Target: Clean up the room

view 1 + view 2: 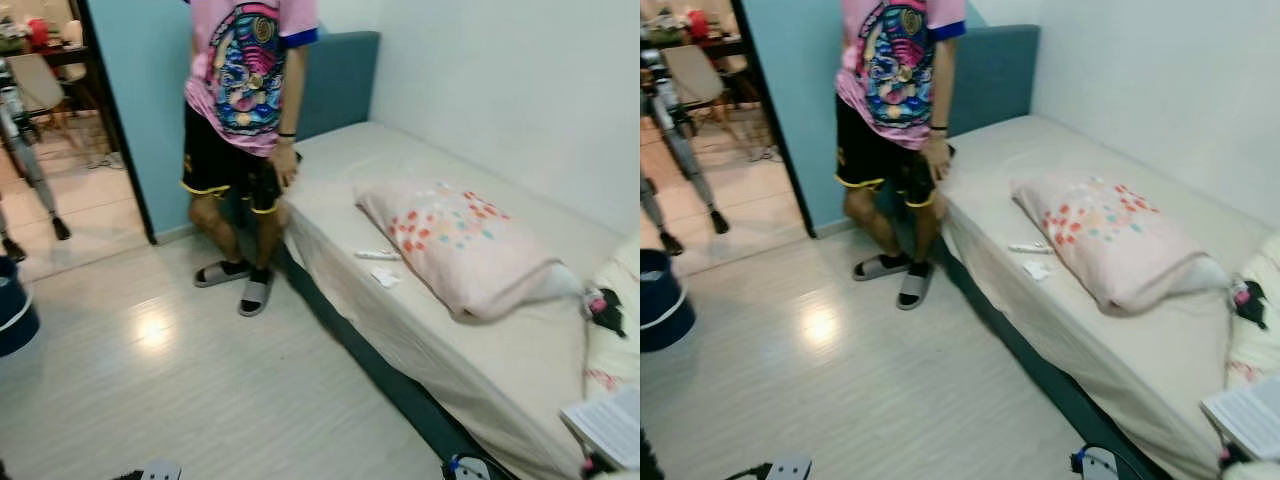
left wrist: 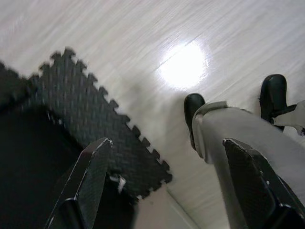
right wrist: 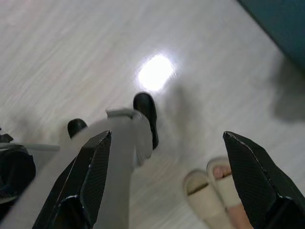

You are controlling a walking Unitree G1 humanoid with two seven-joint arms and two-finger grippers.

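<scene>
A cream-sheeted bed [image 1: 500, 370] runs along the right wall. On it lie a pink dotted pillow [image 1: 455, 240], a thin white stick [image 1: 377, 255], a small white scrap [image 1: 385, 278], a black and pink toy [image 1: 603, 305] and an open book [image 1: 610, 425]. My left gripper [image 2: 166, 141] hangs open over the pale floor beside a black foam mat [image 2: 71, 109]. My right gripper [image 3: 167, 135] hangs open too, above the floor near my grey leg [image 3: 121, 152]. Neither holds anything.
A person in a pink shirt [image 1: 250, 70] stands at the head of the bed, in grey slippers [image 1: 240, 283]. A dark blue bin [image 1: 15, 310] sits at the left. An open doorway [image 1: 60, 150] leads to a tiled room with a chair.
</scene>
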